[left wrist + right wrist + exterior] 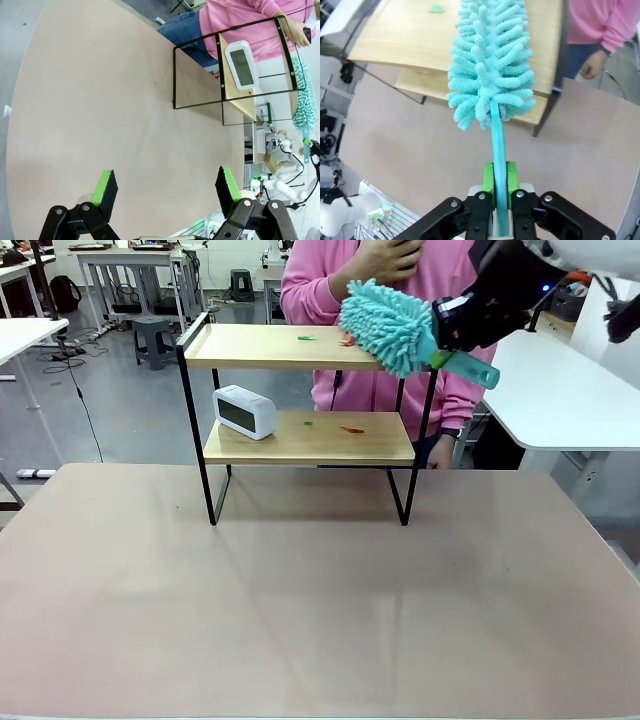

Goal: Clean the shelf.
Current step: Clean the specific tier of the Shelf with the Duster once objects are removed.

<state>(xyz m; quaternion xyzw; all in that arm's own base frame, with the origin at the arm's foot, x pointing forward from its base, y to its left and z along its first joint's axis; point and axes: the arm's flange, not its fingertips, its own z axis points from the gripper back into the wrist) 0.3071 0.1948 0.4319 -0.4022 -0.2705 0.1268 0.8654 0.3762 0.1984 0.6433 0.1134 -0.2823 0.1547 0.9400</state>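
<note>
Right gripper point(500, 176) is pinching the handle of a fluffy teal microfibre duster point(490, 70). The two-tier wooden, black-framed shelf point(405, 42) is sitting just beyond its fingertips. The stroke is probably best made by sweeping flat across the top board toward the small green scrap point(436, 8). Left gripper point(167, 187) is gaping wide, empty.

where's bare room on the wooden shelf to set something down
Top light wooden board: bare from its left end to the small green scrap; right end crowded by the fluffy teal duster. Lower board: free right of the white digital clock, bar two tiny scraps. Beige table in front: bare.
</note>
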